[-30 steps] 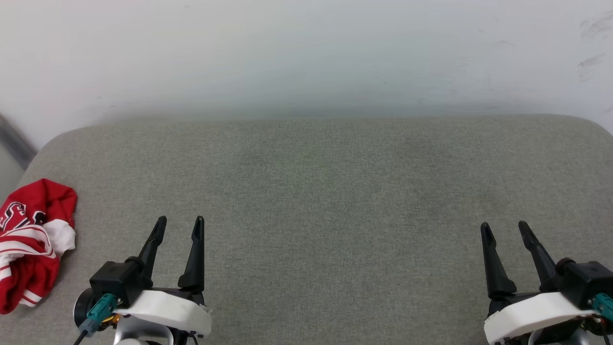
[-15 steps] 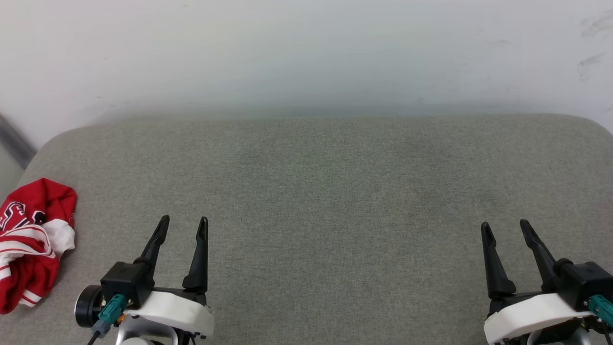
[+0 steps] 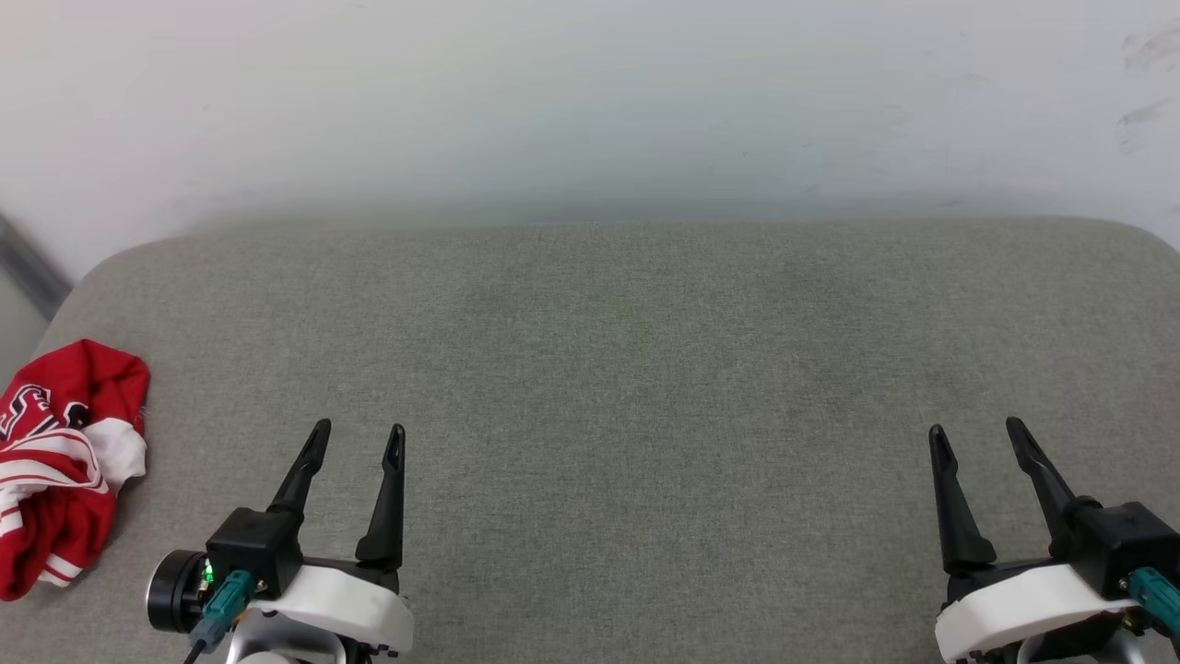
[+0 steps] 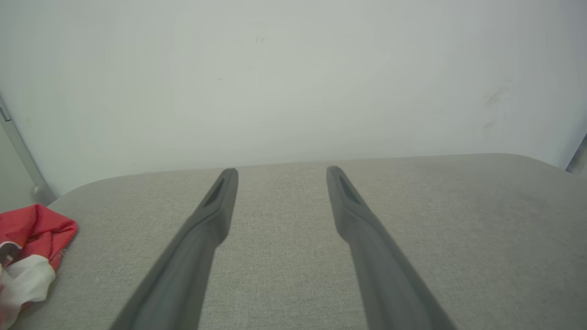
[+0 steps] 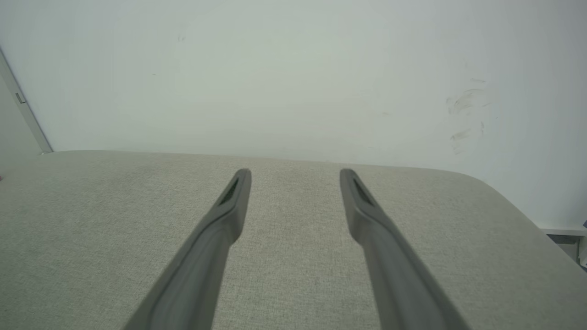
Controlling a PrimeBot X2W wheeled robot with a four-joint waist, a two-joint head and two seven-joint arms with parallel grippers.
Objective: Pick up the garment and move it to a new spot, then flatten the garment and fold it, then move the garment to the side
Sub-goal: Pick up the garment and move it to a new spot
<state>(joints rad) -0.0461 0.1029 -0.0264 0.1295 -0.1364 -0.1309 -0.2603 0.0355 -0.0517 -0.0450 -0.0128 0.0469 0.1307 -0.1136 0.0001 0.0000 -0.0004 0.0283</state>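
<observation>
The garment [image 3: 64,461], a red jersey with white sleeve, striped trim and black lettering, lies crumpled at the far left edge of the grey padded surface; its edge also shows at the left of the left wrist view [image 4: 32,247]. My left gripper [image 3: 359,432] hovers open over the surface to the right of the garment, apart from it, nothing between its fingers [image 4: 215,211]. My right gripper [image 3: 977,430] stands open at the lower right, also empty, with fingers [image 5: 229,206] spread over bare fabric.
The grey upholstered surface [image 3: 645,369] has rounded corners and ends against a white wall [image 3: 590,101] at the back. A grey strip [image 3: 28,267] runs down the wall at the far left. The surface's right edge [image 5: 527,215] drops off beside the right gripper.
The left gripper has turned slightly at the wrist; a green light now shows on it. The garment and right gripper have barely moved.
</observation>
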